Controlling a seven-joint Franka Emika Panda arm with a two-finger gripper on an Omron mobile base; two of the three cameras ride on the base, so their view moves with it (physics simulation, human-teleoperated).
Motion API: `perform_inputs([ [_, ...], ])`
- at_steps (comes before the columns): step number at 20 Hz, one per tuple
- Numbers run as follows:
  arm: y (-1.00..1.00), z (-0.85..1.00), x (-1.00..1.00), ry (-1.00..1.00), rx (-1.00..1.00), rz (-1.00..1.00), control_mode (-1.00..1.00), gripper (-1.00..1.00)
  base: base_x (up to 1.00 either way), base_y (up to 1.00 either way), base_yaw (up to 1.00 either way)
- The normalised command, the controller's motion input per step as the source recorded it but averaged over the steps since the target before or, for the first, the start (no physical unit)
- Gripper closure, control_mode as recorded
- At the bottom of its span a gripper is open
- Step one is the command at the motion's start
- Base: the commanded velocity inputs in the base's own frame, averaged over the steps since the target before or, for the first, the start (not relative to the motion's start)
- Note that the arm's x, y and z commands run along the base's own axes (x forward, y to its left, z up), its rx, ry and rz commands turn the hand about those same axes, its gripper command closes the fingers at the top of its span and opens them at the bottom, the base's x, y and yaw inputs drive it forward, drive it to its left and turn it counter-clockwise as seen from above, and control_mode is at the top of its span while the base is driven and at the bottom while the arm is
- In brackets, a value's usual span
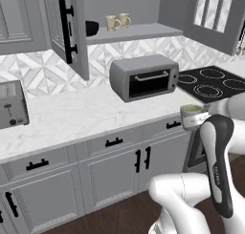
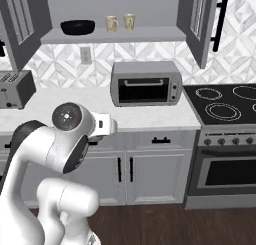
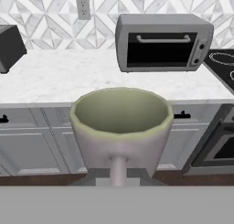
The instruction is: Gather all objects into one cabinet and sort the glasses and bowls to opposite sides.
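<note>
The gripper (image 3: 118,175) is clenched on the grey-taupe mug (image 3: 119,127) by its handle, carrying it upright in front of the counter (image 1: 81,116), likely for lifting to the open upper cabinet (image 2: 115,36). Its shelf holds the black bowl (image 2: 77,27) at left and two cream mugs (image 2: 120,22) beside it; the carried mug looks empty.

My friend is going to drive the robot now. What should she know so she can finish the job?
Gripper: shut on the grey mug, held in front of the counter, near the stove.
In the open upper cabinet: black bowl on the shelf's left, two cream mugs side by side to its right.
Done: bowl and two mugs are in, on opposite sides.
Left: lift the grey mug onto the shelf beside the cream mugs, away from the bowl, then let go.
</note>
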Motion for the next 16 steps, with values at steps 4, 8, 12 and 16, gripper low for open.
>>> perform_inputs([
  [4, 0.00, 0.00, 0.00, 0.00, 0.00, 0.00, 1.00, 1.00, 0.77, 0.14, 0.13],
  [8, 0.00, 0.00, 0.00, 0.00, 0.00, 0.00, 1.00, 1.00, 0.64, 0.01, 0.16],
  [12, 0.00, 0.00, 0.00, 0.00, 0.00, 0.00, 1.00, 1.00, 0.34, 0.00, 0.10],
  [16, 0.00, 0.00, 0.00, 0.00, 0.00, 0.00, 1.00, 1.00, 0.06, -0.01, 0.07],
])
